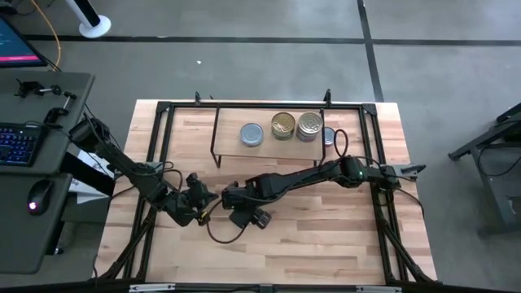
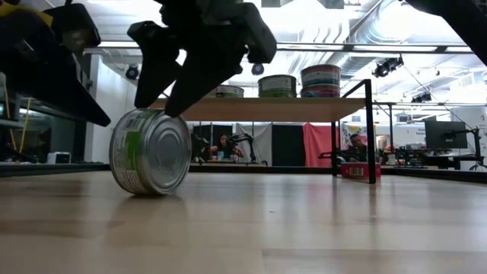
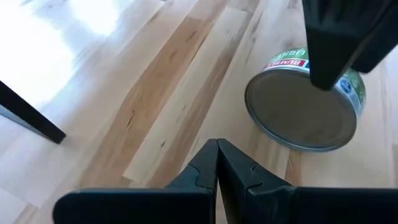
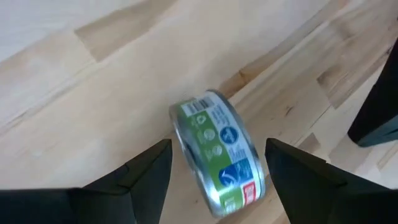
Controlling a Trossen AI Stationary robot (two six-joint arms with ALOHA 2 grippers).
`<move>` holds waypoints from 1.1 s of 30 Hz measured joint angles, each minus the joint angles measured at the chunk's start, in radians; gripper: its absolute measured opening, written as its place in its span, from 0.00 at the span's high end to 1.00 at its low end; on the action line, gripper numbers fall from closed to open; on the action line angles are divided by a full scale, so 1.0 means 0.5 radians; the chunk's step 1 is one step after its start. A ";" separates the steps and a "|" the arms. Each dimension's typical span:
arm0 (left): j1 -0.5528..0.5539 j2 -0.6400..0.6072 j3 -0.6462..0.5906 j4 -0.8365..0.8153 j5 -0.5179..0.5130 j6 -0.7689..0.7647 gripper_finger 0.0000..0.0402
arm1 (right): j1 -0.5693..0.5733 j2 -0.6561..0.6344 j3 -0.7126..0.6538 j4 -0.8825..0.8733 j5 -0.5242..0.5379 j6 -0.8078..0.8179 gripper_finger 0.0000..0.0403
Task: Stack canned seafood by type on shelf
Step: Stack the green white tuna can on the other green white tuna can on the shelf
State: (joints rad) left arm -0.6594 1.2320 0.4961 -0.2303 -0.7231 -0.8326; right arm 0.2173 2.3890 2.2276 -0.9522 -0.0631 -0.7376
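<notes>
A small round silver tin w/ a green-and-blue label (image 2: 151, 152) was seen standing on its edge on the light wood table (image 1: 326, 236), near the table's middle, just in front of the shelf. It was not held. The right gripper (image 4: 217, 168) was positioned over it w/ fingers spread wide, one on either side of the tin; contact could not be told from the low view. The left gripper (image 3: 217, 165) was seen just beside the tin, fingers pressed fully together, nothing between them, its tips pointed toward the tin's flat face.

The low shelf w/ a light wood top on thin black legs (image 1: 232, 142) was placed toward the table's far side. Three tins were seen on top: a silver-topped one (image 1: 251, 134), then, approx. touching each other, a gold-topped one (image 1: 282, 125) and a silver-topped stack (image 1: 309, 125). In the low view the last was shown as taller than its neighbours.
</notes>
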 joint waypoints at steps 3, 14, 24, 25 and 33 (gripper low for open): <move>-0.004 0.000 0.000 0.038 0.004 -0.004 1.00 | -0.001 0.001 -0.036 0.069 0.000 0.008 0.37; -0.005 -0.007 0.002 0.246 0.012 -0.006 1.00 | 0.023 0.003 -0.181 0.099 0.079 0.070 0.63; 0.056 -0.602 0.294 -0.211 -0.059 0.403 1.00 | 0.040 -0.232 0.021 -0.033 0.668 0.261 0.71; 0.070 -0.677 0.320 -0.220 -0.066 0.457 1.00 | 0.030 -0.270 0.021 -0.030 0.811 0.261 0.71; 0.147 -0.994 0.353 -0.197 -0.061 0.804 1.00 | -0.229 -0.428 0.023 -0.044 1.663 0.468 0.71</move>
State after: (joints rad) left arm -0.5857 0.7349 0.6727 -0.3290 -0.7536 -0.4306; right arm 0.1030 2.1752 2.2391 -0.9744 0.7686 -0.5037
